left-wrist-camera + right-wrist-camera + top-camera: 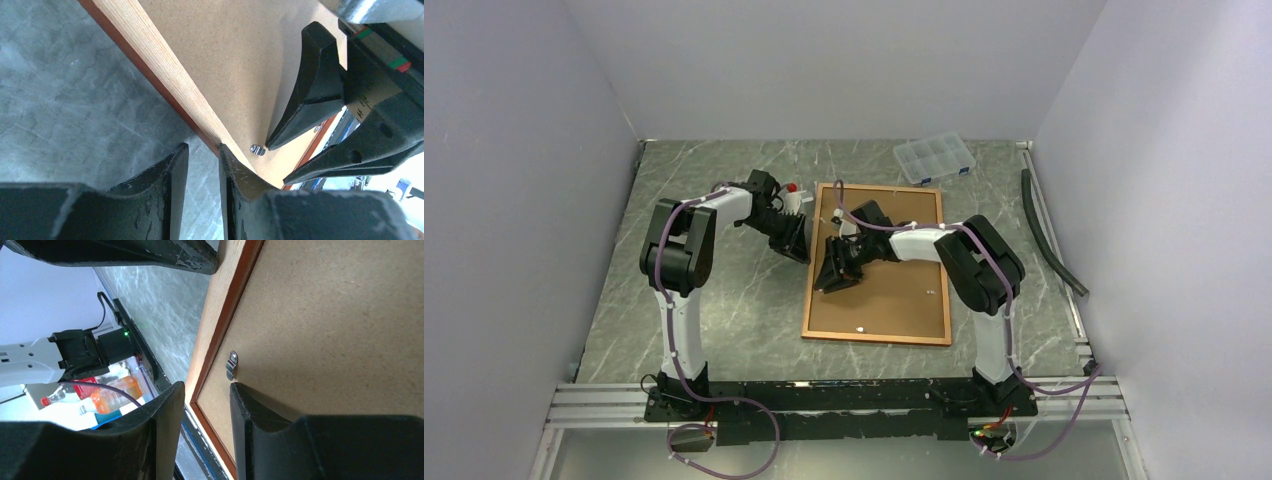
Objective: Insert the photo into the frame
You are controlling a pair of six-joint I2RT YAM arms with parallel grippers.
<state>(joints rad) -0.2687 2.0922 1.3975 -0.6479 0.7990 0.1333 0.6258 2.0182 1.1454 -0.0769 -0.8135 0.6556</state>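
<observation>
On the grey marbled table (724,300), your frame (876,339) lies face down right of centre, its long axis running away from the bases. The board (894,300) fills its back, and the photo isn't visible anywhere. Both grippers meet at its left long rail: the left gripper (799,242) from outside, the right gripper (837,275) over the board. Each is parted and holds nothing. Only the wrist views show you the metal tab (231,364), just ahead of the right fingers and likely your next target.
</observation>
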